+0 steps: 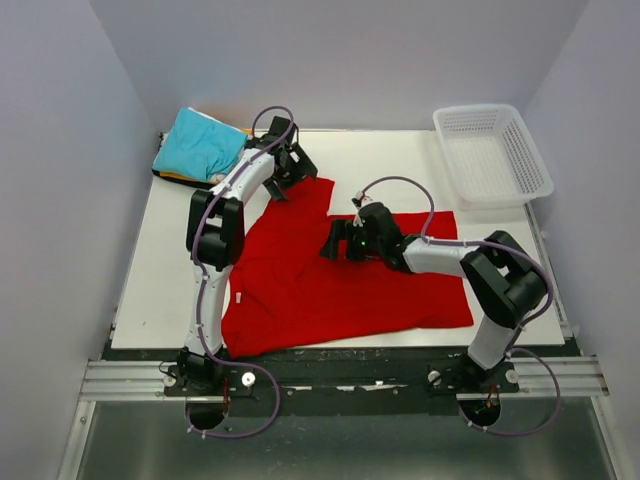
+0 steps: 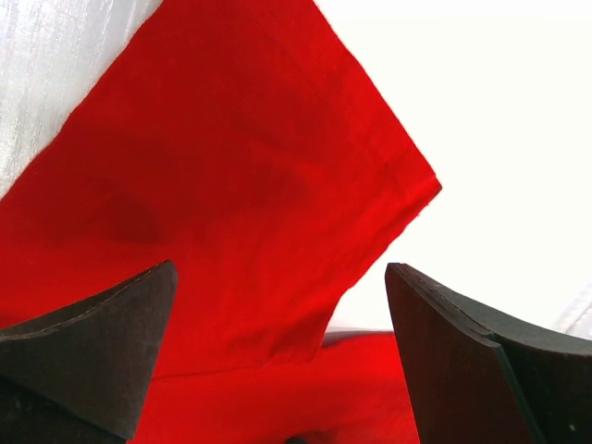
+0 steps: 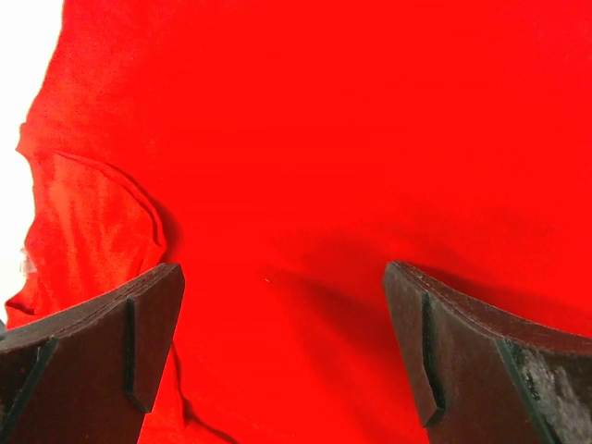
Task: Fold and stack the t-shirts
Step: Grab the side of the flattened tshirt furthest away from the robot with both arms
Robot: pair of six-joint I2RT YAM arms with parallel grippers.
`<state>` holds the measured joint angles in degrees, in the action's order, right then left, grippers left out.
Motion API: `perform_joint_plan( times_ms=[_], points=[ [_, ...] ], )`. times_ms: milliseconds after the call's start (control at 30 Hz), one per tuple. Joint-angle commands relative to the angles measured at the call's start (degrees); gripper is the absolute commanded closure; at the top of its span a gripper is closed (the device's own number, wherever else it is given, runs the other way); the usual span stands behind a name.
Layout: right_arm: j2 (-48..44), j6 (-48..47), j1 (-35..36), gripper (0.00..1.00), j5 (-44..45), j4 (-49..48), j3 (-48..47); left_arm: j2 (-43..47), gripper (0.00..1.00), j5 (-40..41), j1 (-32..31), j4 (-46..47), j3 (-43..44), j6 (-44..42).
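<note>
bright red cloth t-shirt (image 1: 340,280) spread on counter | left tool (image 2: 277,361) spread, right tool (image 3: 282,361) spread, both empty | risk: single-layer pinch bunches fold

Lab test cell, not home or shop. My two arms bolted to aluminium rail (image 1: 340,378) at near edge of white table (image 1: 170,270). Plain pale walls (image 1: 60,150) box in work surface on three sides, like enclosure built for recording. Purple cables (image 1: 240,425) loop loose from my bases. Only props: red t-shirt (image 1: 330,285), folded stack (image 1: 200,148) in far corner, white mesh basket (image 1: 490,152). No furniture, no decor.
</note>
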<state>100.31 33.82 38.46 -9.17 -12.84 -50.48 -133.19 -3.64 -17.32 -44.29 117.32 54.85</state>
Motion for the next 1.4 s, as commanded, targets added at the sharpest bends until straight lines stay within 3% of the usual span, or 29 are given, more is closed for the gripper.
perform_joint_plan(
  times_ms=[0, 300, 533, 733, 933, 1000, 1100, 1367],
  points=[
    [1.2, -2.1, 0.2, 0.00, 5.4, 1.3, -0.4, -0.7, 0.01, -2.3, 0.2, -0.1, 2.3, -1.8],
    [-10.5, -1.2, 0.2, 0.00, 15.5, 5.0, 3.1, -4.5, 0.01, -4.2, -2.5, -7.7, 8.5, -8.7],
    [-19.5, -3.2, 0.1, 0.00, 20.2, 1.1, 6.2, 0.5, 0.01, -4.1, -3.2, -8.3, 3.6, -11.6],
    [-7.8, -2.5, 0.1, 0.00, 10.9, -8.8, -1.9, 9.8, 0.01, -1.7, -0.3, -0.8, -3.0, -11.9],
    [5.8, -3.6, 0.1, 0.00, 9.6, -15.8, -8.1, 7.2, 0.01, -4.5, 4.0, 1.9, -0.5, -10.8],
    [9.9, -5.8, 0.1, 0.00, 8.8, -13.9, -12.7, 5.7, 0.01, -7.6, 4.9, 3.8, 0.1, -10.3],
    [13.6, -8.8, -0.3, 0.00, 14.9, -9.4, -19.1, 4.4, 0.01, -11.0, 6.1, 4.1, 0.5, -9.6],
    [24.8, -7.2, -6.0, 0.00, 13.7, -2.1, -34.0, 4.4, 0.01, -9.6, 8.6, 3.6, 0.9, -10.9]
  ],
)
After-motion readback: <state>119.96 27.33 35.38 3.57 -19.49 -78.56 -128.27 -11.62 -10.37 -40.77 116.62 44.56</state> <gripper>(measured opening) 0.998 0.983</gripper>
